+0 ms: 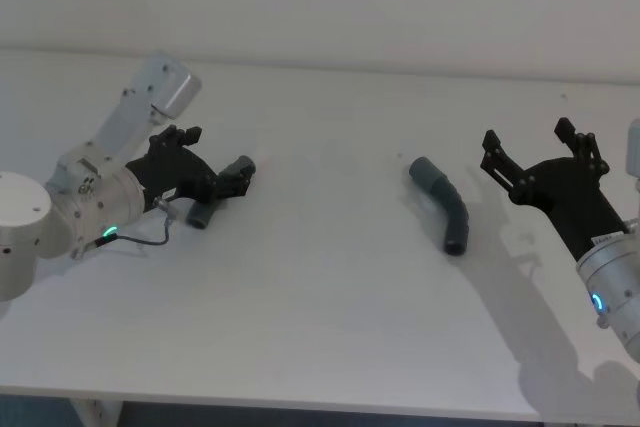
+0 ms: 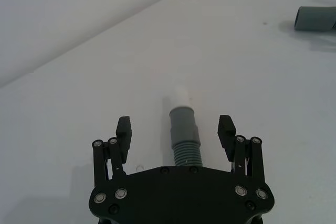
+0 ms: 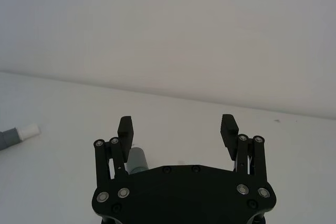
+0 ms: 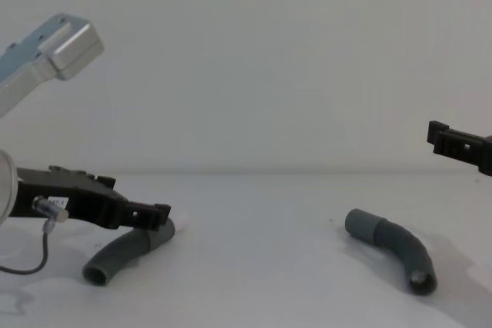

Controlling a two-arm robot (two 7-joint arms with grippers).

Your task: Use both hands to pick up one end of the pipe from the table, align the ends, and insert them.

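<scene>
Left gripper (image 2: 176,127), fingers spread, straddles a hose (image 2: 185,140) on the tabletop (image 1: 320,297); the wrist view shows its white tip (image 2: 181,97). Right gripper (image 1: 527,139) gapes empty.

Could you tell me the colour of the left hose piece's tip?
White tip on the smooth grey collar; clearest in left wrist view.

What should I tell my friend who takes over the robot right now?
Left gripper: open and low, with fingers either side of the left pipe piece, not squeezing it. That piece has the white tip.
Right gripper: open, raised above the table, near the right pipe piece but not touching it.
Both pieces lie on the table, far apart.
Done: nothing is lifted or joined yet.
Left to do: grab each piece, lift, line up the ends, push them together.
</scene>
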